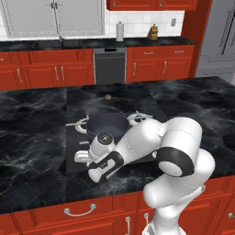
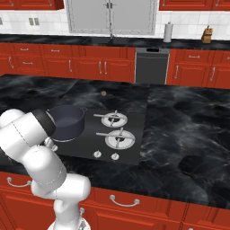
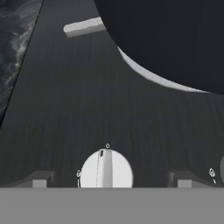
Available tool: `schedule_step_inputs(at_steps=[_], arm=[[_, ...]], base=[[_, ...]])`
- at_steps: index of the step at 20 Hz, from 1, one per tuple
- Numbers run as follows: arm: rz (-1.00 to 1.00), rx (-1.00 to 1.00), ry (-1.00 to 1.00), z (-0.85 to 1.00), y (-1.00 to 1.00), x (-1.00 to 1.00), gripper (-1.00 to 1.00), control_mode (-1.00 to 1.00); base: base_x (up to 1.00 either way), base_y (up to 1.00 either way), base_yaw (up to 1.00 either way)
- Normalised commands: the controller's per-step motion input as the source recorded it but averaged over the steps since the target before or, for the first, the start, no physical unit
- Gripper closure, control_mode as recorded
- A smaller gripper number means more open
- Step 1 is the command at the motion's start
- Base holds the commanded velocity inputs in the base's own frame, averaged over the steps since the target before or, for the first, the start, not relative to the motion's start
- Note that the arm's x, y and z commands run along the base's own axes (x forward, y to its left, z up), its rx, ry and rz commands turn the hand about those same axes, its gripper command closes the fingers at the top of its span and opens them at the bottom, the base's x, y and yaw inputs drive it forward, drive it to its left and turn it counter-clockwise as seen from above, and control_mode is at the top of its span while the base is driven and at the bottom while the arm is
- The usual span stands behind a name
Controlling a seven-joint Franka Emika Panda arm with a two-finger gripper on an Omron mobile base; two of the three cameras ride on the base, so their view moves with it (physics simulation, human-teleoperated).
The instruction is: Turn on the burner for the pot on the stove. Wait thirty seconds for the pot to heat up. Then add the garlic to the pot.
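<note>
The dark grey-blue pot (image 1: 108, 126) (image 2: 67, 120) stands on the stove's (image 2: 85, 143) (image 3: 65, 96) left front burner (image 3: 148, 75), whose silver ring peeks out under it. The tan garlic (image 1: 108, 97) (image 2: 103, 93) lies on the counter beyond the stove, apart from the pot. My gripper (image 1: 81, 157) (image 3: 111, 179) hangs low over the stove's front edge, open. In the hand view a white knob (image 3: 106, 169) sits between the two fingertips (image 3: 39, 179), untouched, its marker line pointing up. The pot's dark wall (image 3: 166, 39) fills that view's upper right.
Two uncovered burners (image 2: 113, 119) (image 2: 120, 138) lie right of the pot, with two more knobs (image 2: 97, 154) (image 2: 115, 156) along the front. Black marble counter (image 2: 188, 130) surrounds the stove. A paper towel roll (image 1: 120, 32) and knife block (image 1: 153, 33) stand on the far counter.
</note>
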Motion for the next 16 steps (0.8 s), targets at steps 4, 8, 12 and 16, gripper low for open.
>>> schedule_step_inputs(at_steps=[4, 8, 12, 16], arm=[[0.00, -0.01, 0.00, 0.00, 0.01, 0.00, -1.00, -1.00], [0.00, 0.00, 0.00, -0.10, 0.15, 0.09, -1.00, -1.00], [0.00, 0.00, 0.00, -0.07, 0.10, 0.05, -1.00, -1.00], [0.00, 0.00, 0.00, -0.16, 0.08, 0.00, -1.00, -1.00]], base=[[0.00, 0.00, 0.00], [0.00, 0.00, 0.00], [0.00, 0.00, 0.00], [0.00, 0.00, 0.00]])
